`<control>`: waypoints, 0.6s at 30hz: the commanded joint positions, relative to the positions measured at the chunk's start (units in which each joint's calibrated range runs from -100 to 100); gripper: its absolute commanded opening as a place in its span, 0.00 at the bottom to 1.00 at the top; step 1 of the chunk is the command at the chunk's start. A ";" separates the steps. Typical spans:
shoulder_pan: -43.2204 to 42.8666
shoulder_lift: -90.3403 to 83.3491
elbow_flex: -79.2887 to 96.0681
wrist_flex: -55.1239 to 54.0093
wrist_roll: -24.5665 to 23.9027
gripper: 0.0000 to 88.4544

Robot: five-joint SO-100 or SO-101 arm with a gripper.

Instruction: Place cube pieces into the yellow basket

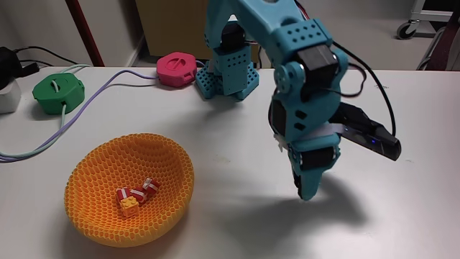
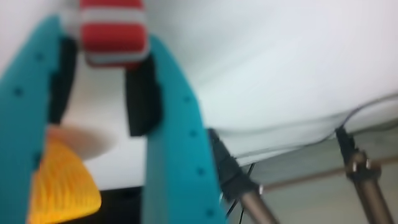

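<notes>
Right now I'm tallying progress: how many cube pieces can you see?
4: three in the yellow basket, two red and one yellow; one red between the tool's fingers. Others may be hidden.

In the fixed view, the basket [image 1: 129,188] sat at the table's [image 1: 237,223] front left with three cube pieces [image 1: 136,195] inside. Behind it to the left lay one hexagonal puck [image 1: 60,93], with another [image 1: 177,70] farther right beside the arm's base [image 1: 227,79]. The gripper [image 1: 307,188] hung right of the basket, a cube piece [image 2: 114,32] between its fingers in the wrist view.
</notes>
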 commanded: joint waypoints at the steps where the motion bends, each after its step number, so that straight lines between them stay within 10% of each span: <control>1: 3.52 -11.54 -0.47 3.45 -0.24 0.00; 18: 47.79 -27.35 8.77 0.15 10.99 0.00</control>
